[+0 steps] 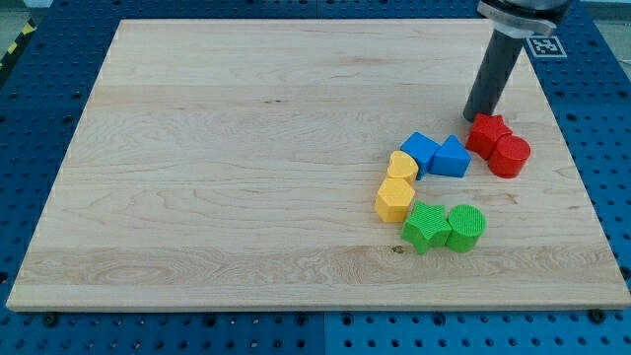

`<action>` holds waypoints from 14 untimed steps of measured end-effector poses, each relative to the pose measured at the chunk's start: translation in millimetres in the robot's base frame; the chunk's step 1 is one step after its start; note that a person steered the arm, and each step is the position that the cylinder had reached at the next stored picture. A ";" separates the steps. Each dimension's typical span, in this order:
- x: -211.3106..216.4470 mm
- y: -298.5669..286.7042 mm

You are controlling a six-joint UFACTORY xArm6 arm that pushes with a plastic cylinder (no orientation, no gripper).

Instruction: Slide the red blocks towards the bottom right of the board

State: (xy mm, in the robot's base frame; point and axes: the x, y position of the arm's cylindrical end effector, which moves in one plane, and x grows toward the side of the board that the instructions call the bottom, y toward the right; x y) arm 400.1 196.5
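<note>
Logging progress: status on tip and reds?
My tip at upper left of red star block. Red cylinder touching it. Nothing blocking toward the view's bottom right.

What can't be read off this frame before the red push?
- Arm above the straight dark rod: cut off by the view's top edge.
- My tip: contact with the red star-like block unclear; they meet at its upper-left edge.
- Red star-like block's right side: covered by the red cylinder block.
- Wooden board's top-right corner: hidden by the arm.

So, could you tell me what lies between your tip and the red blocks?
Nothing: in the camera view my tip stands right against the upper-left edge of the red blocks, no other block between.
</note>
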 end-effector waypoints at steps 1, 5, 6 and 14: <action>7.7 0.0; 29.4 15.2; 29.4 15.2; 64.1 37.4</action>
State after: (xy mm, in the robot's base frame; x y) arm 464.3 233.9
